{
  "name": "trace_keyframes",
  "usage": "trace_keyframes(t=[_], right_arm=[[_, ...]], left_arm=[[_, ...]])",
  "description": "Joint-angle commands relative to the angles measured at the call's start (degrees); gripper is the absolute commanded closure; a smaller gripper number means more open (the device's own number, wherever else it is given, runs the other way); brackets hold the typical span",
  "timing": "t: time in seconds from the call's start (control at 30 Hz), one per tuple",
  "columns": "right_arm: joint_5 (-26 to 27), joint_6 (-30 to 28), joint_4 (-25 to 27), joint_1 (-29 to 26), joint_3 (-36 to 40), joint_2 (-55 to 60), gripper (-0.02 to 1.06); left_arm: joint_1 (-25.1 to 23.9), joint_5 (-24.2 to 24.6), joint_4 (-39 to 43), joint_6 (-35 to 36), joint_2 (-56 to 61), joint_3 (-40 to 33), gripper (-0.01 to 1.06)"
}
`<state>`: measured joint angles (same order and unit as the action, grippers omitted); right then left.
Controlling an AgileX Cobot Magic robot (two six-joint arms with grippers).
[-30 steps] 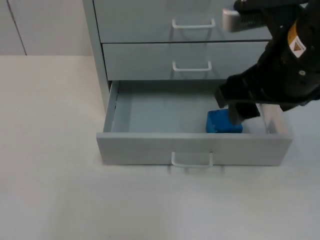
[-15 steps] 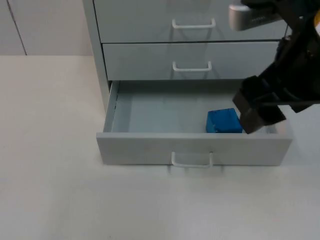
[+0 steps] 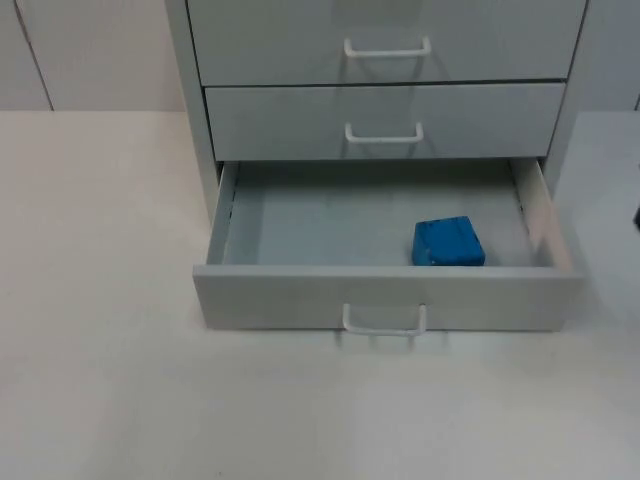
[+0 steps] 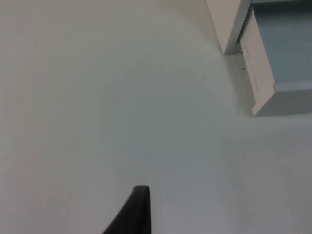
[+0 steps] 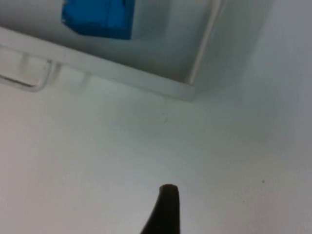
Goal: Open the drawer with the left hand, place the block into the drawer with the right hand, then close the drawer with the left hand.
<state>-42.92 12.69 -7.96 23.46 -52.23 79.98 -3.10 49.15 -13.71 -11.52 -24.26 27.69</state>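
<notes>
Ref. landmark: cabinet (image 3: 380,60), grey, 3 drawers stacked, standing on the white table (image 3: 100,300).

1. Bottom drawer (image 3: 390,297): pulled fully out toward the camera, interior exposed. White loop handle (image 3: 384,322) centred on its front panel. Upper two drawers shut, each w/ same type of handle.

2. Block (image 3: 448,242): blue, roughly cubic, resting on the floor of the open drawer, toward the drawer's right half and just behind the front panel. Not touching the drawer's right side wall. Nothing in contact w/ it. In the right wrist view the block (image 5: 97,18) is seen inside the drawer, behind the front panel, w/ the handle (image 5: 27,73) on the panel's outer face.

3. Left gripper (image 4: 139,204): over bare table, well apart from the cabinet, off its left side. Left wrist view shows the cabinet's front-left corner and the open drawer's left wall (image 4: 258,63) at a distance. One black fingertip visible; opening width cannot be told. Holds nothing visible.

4. Right gripper (image 5: 168,204): over bare table in front of the drawer's right front corner (image 5: 187,90), clear of the drawer, not touching it. One black fingertip visible; opening width cannot be told. Holds nothing visible.
</notes>
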Motion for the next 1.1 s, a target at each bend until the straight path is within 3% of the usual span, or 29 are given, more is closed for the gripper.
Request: trace_keyframes(t=[0.0, 0.2, 0.37, 1.07], right_arm=[[-0.81, -3.59, 3.01, -3.96, 0.33, -1.43, 0.32], [-4.73, -7.0, 5.73, -13.42, 0.44, -3.68, 0.32], [-7.17, -10.62, 7.31, -17.52, 0.44, -5.69, 0.32], [-7.39, -11.01, 6.79, -17.63, 0.44, -5.97, 0.32]], left_arm=[[-0.34, -0.59, 0.17, 0.24, 0.32, -0.09, 0.0], [-0.34, -0.59, 0.17, 0.24, 0.32, -0.09, 0.0], [-0.34, -0.59, 0.17, 0.24, 0.32, -0.09, 0.0], [-0.34, 0.04, -1.53, 0.24, 0.32, -0.09, 0.0]])
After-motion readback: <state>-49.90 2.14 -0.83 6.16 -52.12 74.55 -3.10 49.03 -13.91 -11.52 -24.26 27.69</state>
